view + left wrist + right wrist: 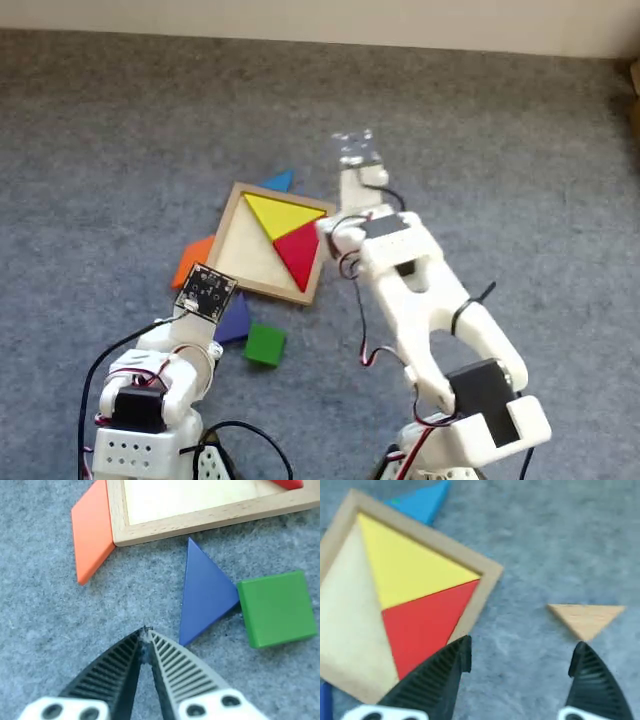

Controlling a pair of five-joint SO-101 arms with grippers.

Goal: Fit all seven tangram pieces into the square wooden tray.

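Note:
The square wooden tray (262, 288) lies mid-table with a yellow triangle (275, 215) and a red triangle (300, 252) in it; the rest of its floor is bare. An orange parallelogram (92, 530) touches the tray's rim (200, 525). A dark blue triangle (202, 592) and a green square (277, 607) lie touching each other nearby. My left gripper (145, 632) is shut and empty on the carpet, short of the blue triangle. My right gripper (522, 652) is open beside the tray's corner (490, 570), with a plain wooden triangle (585, 619) just beyond it. A light blue triangle (422, 502) lies behind the tray.
Grey carpet covers the whole surface. The right arm (430, 310) stretches from the front edge past the tray's right side. The left arm's base (140, 410) stands at the front left. Open carpet lies to the far left and far right.

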